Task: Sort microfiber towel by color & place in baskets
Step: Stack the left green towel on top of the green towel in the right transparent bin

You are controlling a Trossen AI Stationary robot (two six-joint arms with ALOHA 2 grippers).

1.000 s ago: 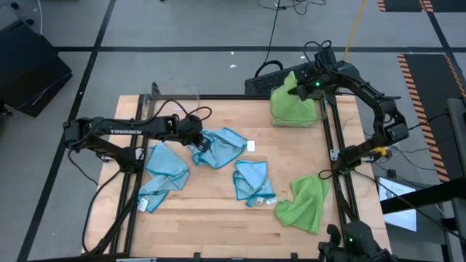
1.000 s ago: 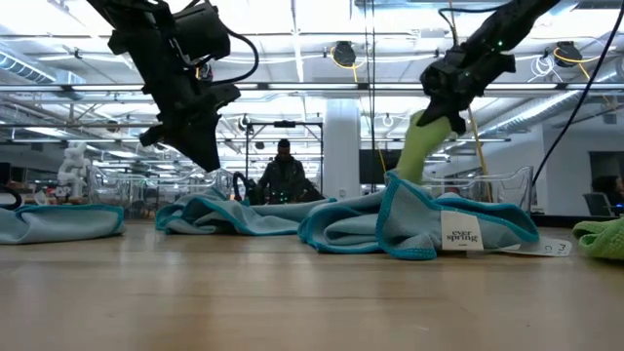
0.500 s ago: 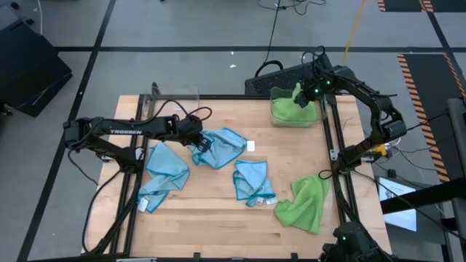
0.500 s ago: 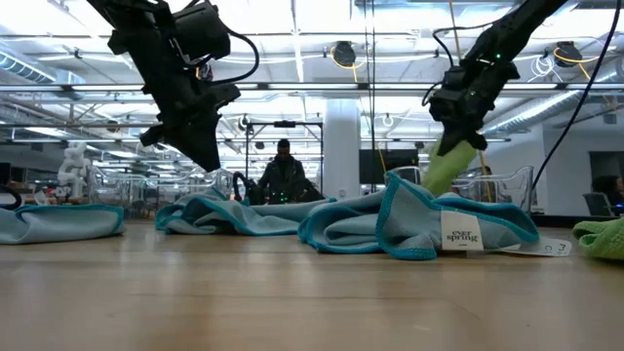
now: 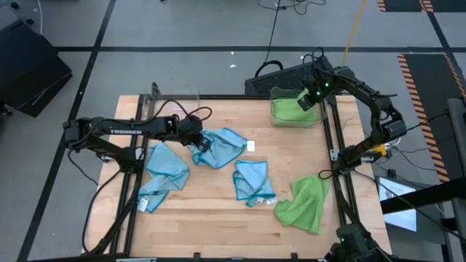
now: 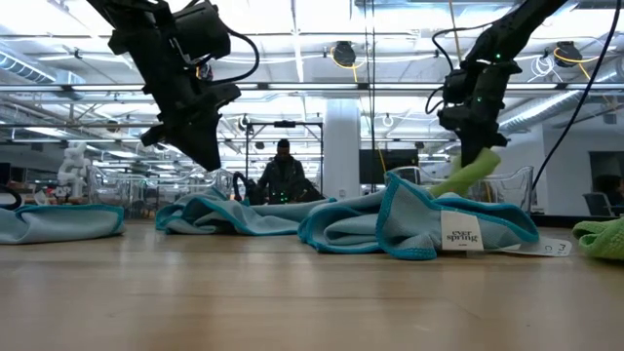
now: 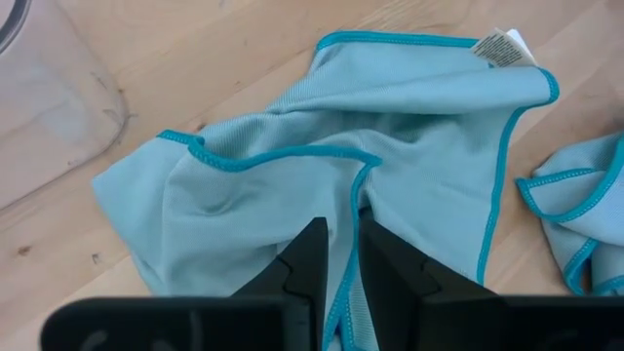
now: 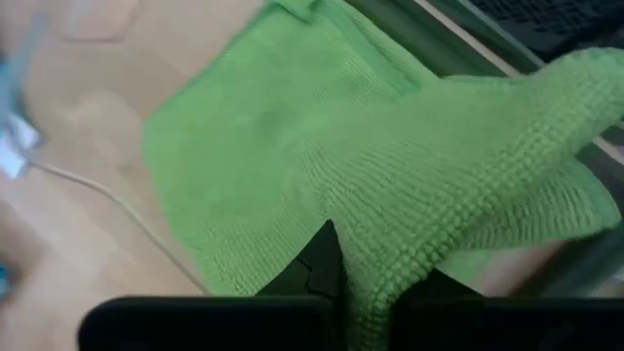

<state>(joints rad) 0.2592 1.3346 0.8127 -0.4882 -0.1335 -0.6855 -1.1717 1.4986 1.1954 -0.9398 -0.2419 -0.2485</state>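
Note:
My right gripper (image 5: 309, 100) hangs over the clear basket (image 5: 275, 93) at the table's far right corner, shut on a green towel (image 5: 291, 110) that mostly lies in the basket. My left gripper (image 5: 201, 145) waits just above the left part of a crumpled blue towel (image 5: 224, 145) at the table's middle left. Its fingers (image 7: 314, 255) stand a narrow gap apart with nothing between them. In the low view its tips (image 6: 213, 166) stay clear of the cloth (image 6: 219, 210). My right gripper pinches a bunched bit of the green towel (image 8: 375, 229) between its two fingers, coming from above and slanting down. A strip of the cloth (image 6: 466, 175) runs slanting down from the fingers into the basket, where the rest of the towel lies.
A second clear basket (image 5: 175, 94) stands at the far left. Two more blue towels (image 5: 166, 171) (image 5: 253, 182) and another green towel (image 5: 306, 204) lie nearer the front edge. Dark rails (image 5: 331, 145) run along both sides. A person (image 6: 283, 171) stands in the room behind.
My right gripper has sunk toward the far right basket and tipped more steeply down. The green towel, which hung tall and bunched above the basket, has settled into it; only a short strip still rises to the fingers.

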